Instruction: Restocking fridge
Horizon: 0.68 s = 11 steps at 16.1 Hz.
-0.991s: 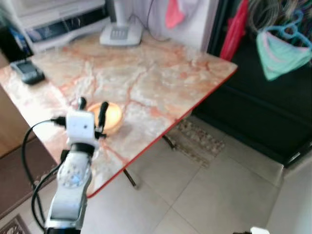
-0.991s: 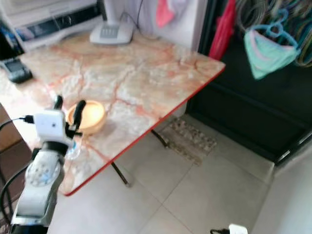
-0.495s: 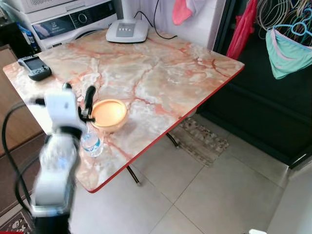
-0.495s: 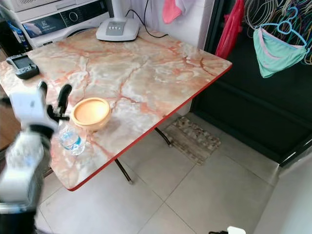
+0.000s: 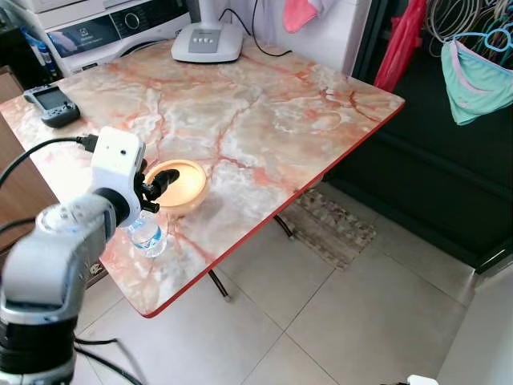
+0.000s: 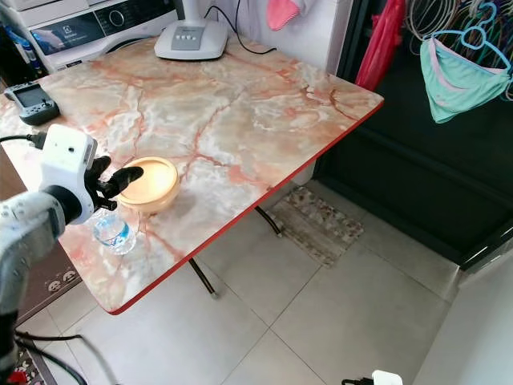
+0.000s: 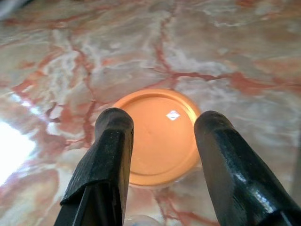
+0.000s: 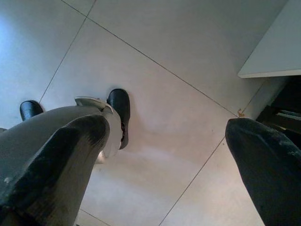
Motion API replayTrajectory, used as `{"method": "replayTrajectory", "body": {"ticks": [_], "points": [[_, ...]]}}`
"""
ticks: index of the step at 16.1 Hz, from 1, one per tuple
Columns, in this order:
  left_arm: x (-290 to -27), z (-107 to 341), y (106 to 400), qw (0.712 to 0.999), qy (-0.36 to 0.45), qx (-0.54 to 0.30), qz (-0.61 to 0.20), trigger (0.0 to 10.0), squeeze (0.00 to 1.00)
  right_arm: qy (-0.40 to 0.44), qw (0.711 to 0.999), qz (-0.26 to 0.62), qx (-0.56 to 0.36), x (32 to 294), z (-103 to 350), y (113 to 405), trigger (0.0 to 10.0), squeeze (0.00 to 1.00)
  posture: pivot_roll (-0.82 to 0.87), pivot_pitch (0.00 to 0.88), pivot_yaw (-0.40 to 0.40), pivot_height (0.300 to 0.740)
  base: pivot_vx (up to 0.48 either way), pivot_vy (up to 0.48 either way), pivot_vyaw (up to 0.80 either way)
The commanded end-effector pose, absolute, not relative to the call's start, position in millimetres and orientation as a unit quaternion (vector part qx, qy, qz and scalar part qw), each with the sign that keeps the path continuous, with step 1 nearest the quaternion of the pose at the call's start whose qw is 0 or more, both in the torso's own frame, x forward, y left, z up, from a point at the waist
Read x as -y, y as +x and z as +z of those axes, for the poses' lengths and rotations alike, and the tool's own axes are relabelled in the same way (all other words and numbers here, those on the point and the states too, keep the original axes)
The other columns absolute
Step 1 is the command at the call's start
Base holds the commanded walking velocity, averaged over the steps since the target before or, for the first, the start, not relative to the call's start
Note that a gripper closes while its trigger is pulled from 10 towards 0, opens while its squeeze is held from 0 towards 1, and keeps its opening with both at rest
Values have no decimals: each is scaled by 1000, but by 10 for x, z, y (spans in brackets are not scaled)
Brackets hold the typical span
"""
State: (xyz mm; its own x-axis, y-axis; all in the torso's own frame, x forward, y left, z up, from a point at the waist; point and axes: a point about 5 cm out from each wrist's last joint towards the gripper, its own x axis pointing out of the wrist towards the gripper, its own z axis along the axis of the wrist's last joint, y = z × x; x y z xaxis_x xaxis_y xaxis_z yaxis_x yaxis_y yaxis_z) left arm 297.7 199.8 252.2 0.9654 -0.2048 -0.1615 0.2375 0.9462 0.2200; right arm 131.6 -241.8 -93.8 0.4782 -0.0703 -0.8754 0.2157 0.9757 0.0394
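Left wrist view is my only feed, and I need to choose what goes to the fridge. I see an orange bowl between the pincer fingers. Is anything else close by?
Observer: Yes. A water bottle stands upright on the table, on the robot's side of the bowl, close below the left pincer.
Operator: Is it near the edge?
Observer: It is close to the table's red front edge, but fully on the top.
Operator: And the right arm?
Observer: The right pincer hangs open over the floor tiles.
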Motion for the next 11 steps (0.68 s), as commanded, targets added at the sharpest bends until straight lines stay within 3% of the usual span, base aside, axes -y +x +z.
{"method": "replayTrajectory", "body": {"ticks": [1,5,11], "points": [[-2009,2614,2947,983,129,-67,-114,10000,0,71,850,-86,-514,2429,-965,1227,10000,0,135,153,-17,740,0,0,0],[-2260,2631,2885,975,154,-144,-64,10000,0,71,850,-86,-515,2422,-964,1234,10000,0,140,155,-15,740,0,0,0],[-2319,2595,2804,973,126,-178,-71,10000,0,67,850,-83,-516,2429,-962,1238,10000,0,149,156,-18,740,0,0,0]]}}
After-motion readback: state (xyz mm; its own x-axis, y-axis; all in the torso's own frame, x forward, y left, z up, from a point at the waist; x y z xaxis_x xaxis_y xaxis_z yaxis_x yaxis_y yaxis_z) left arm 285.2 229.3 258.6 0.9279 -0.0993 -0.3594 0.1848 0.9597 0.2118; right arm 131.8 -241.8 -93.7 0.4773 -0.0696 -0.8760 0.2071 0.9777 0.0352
